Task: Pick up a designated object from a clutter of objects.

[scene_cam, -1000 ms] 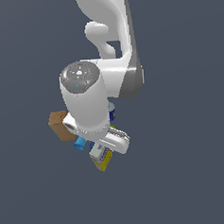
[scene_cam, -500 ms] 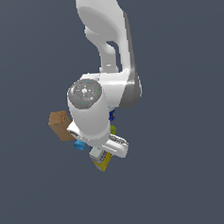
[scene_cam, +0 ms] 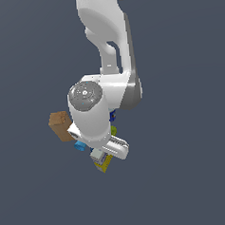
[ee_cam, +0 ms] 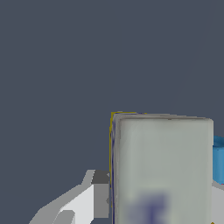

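Observation:
The designated object (ee_cam: 162, 170) fills much of the wrist view as a white-grey box face with bluish marks. Its yellow end (scene_cam: 105, 165) pokes out under the hand in the exterior view. My gripper (scene_cam: 101, 156) sits low over the clutter, straddling this box. One finger (ee_cam: 100, 194) lies right against the box's side, and the other finger is mostly out of frame. I cannot tell whether the jaws are pressing on the box. The arm hides most of the clutter.
A brown box (scene_cam: 61, 125) stands at the exterior view's left of the arm. A small blue item (scene_cam: 80, 145) peeks out beside the hand and shows again as a blue edge (ee_cam: 218, 164) past the box. A green scrap (scene_cam: 114, 130) shows behind the wrist.
The arm has come down over the clutter, quickly at first, then only slightly in the last half second. The brown box and the yellow box end have stayed in place.

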`<state>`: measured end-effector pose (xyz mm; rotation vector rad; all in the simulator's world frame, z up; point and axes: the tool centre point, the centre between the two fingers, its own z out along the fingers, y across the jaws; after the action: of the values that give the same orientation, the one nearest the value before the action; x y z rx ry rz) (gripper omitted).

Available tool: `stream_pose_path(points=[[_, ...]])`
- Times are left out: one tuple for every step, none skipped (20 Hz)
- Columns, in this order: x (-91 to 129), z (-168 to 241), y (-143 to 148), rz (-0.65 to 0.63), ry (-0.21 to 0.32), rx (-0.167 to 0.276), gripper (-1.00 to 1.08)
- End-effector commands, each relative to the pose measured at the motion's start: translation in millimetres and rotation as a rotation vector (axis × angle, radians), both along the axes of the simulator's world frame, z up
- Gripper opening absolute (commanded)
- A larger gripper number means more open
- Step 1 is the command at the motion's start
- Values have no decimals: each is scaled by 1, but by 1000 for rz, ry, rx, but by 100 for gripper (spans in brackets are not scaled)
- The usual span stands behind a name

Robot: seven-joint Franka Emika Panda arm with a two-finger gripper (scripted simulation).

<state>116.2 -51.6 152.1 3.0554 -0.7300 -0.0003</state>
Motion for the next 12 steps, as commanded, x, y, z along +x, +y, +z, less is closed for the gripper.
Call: stream_pose_path(points=[[0, 0, 0, 0, 0, 0, -100], [0, 0, 0, 0, 0, 0, -100], [0, 0, 0, 0, 0, 0, -100], [0, 0, 0, 0, 0, 0, -100], [0, 0, 0, 0, 0, 0, -100], [0, 1, 1, 0, 0, 0, -100], [-1, 2, 2, 0, 0, 0, -100], [-1, 4, 3, 0, 0, 0, -100], [-2, 7, 4, 0, 0, 0, -100], [-3, 10, 6, 0, 0, 0, -100], [-4, 13, 8, 0, 0, 0, -100], [-5, 17, 11, 0, 0, 0, -100]])
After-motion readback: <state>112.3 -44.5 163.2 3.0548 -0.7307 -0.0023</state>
